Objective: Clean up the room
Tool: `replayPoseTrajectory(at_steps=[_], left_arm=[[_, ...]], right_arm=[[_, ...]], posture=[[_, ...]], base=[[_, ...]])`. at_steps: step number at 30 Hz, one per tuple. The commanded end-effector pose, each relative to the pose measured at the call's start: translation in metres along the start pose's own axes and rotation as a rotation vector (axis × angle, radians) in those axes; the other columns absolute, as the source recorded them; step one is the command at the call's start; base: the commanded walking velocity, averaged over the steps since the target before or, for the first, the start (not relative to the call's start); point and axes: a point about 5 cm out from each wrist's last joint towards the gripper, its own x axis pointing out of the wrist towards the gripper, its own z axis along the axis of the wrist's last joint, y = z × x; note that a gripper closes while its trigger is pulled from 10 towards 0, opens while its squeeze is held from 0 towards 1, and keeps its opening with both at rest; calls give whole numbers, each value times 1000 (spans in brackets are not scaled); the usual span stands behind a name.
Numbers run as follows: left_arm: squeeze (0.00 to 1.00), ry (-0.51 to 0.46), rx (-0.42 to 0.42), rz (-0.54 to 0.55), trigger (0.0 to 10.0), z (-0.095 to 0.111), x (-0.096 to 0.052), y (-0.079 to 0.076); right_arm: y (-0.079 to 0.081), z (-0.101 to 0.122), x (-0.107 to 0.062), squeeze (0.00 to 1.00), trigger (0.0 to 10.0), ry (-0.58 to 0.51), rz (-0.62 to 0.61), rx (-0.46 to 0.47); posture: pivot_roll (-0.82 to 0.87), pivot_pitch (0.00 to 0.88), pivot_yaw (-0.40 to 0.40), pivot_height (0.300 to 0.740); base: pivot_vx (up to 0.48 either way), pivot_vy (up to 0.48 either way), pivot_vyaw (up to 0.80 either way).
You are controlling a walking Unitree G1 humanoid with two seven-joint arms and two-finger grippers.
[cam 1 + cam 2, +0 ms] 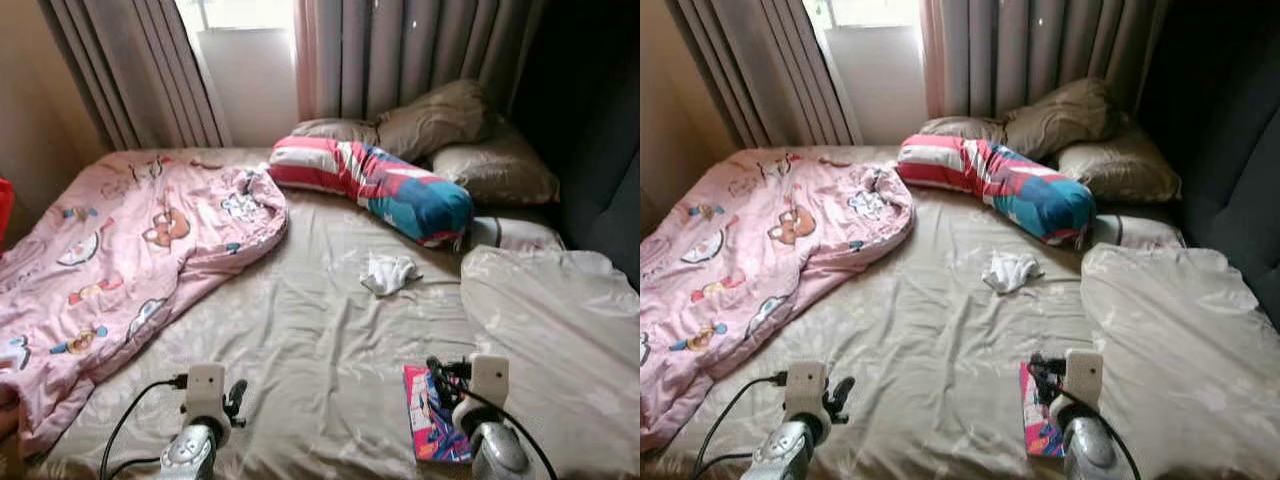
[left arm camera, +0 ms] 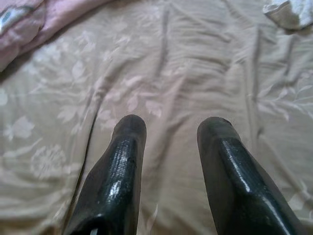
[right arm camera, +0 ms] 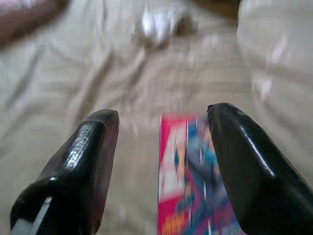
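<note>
Booklet (image 3: 193, 176) on bed sheet (image 1: 300, 330); right hand (image 3: 164, 115) wide open above it; left hand (image 2: 171, 127) open, empty.

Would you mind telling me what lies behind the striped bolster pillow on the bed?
Behind the striped bolster pillow sit brown pillows, stacked against grey curtains. Their lower parts are covered by the bolster, so what lies beneath them cannot be seen.

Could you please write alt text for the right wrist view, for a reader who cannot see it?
The right gripper hangs open well above a pink and blue book lying on the beige bedsheet, its two black fingers spread to either side. A crumpled white cloth lies blurred farther off.
</note>
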Motion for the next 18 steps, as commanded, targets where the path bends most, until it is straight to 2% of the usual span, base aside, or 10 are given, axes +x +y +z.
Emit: replayPoseTrajectory(at_steps=[1, 3, 6, 9, 14, 18], left_arm=[[0, 57, -3, 33, 10000, -12, -4, 8], [0, 100, -10, 47, 10000, -21, -8, 10], [0, 142, -17, 55, 10000, -30, -12, 12], [0, 181, -11, 72, 10000, -38, -15, 15], [0, 224, -9, 92, 10000, -47, -20, 19], [0, 242, -10, 96, 10000, -52, -23, 20]], right_arm=[[2, -16, -5, 0, 10000, 78, 3, -9], [-2, -32, -12, 0, 10000, 160, -23, 3], [-5, -42, -17, 0, 10000, 218, -52, 18], [-8, -54, -23, 0, 10000, 291, -59, -1], [-12, -66, -32, 0, 10000, 349, -49, -14], [-14, -69, -35, 0, 10000, 359, -45, -19]], posture=[[-76, 0, 30, 740], [-69, 0, 28, 740], [-70, 0, 26, 740], [-56, 0, 18, 740], [-59, 0, 15, 740], [-64, 0, 18, 740]], base=[[0, 0, 0], [0, 0, 0], [0, 0, 0], [0, 372, 0], [0, 385, 0], [0, 413, 770]])
